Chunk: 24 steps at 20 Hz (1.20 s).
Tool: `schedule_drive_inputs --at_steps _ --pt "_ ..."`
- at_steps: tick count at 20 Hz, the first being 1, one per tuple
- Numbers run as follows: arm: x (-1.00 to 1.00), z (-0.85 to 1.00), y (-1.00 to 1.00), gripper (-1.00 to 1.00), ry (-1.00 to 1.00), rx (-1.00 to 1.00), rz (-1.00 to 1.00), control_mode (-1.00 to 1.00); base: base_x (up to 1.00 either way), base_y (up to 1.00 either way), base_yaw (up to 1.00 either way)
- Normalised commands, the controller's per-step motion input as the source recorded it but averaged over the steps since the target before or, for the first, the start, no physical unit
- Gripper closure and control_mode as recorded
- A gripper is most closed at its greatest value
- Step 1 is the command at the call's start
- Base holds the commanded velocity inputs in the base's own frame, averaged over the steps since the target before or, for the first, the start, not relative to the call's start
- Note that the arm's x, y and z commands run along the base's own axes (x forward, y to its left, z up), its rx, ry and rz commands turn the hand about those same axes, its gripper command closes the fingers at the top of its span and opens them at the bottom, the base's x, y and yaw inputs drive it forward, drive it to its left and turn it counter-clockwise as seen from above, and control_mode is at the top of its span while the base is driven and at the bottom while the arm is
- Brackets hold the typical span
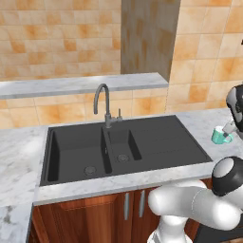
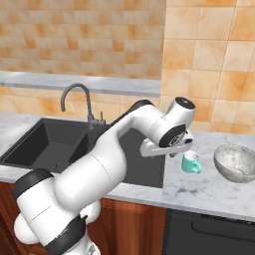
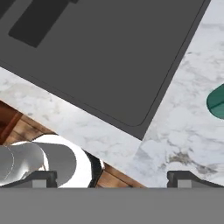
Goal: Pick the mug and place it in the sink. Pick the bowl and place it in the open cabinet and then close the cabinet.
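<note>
The small teal mug [image 2: 191,163] stands upright on the marble counter just right of the black sink [image 1: 114,147], and it also shows at the counter's right end [image 1: 220,137]. My gripper [image 2: 168,151] hovers above the sink's right edge, a little left of the mug, open with nothing between its fingers. In the hand view the gripper [image 3: 113,177] looks down on the sink's drainboard [image 3: 109,57], with the mug [image 3: 216,103] cut off at the right edge. The grey speckled bowl [image 2: 238,162] sits on the counter right of the mug. A cabinet I cannot make out for sure.
A grey gooseneck tap [image 1: 105,107] rises behind the basins. A marble ledge [image 1: 80,84] runs along the tiled wall. Above its right end stands a dull brown tiled side wall. Orange-brown doors [image 1: 109,213] sit under the counter, a dark appliance front [image 2: 209,231] further right.
</note>
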Motion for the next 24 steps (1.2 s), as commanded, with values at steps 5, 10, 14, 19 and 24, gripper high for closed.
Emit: schedule_drive_inputs --at_steps 5,10,14,19,24 --pt "0.00 -0.05 -0.14 -1.00 -0.02 -0.16 0.16 -1.00 0.00 0.00 0.00" --pt "0.00 -0.04 -0.01 -1.00 -0.13 -0.18 0.15 -1.00 0.00 0.00 0.00" --pt "0.00 -0.12 0.00 -1.00 -0.04 -0.12 0.13 -1.00 0.00 0.00 0.00" --pt "0.03 -0.23 0.00 -1.00 0.04 -0.05 0.06 -1.00 0.00 0.00 0.00" --pt "0.15 -0.09 -0.07 -1.00 0.19 0.00 0.05 -1.00 0.00 0.00 0.00"
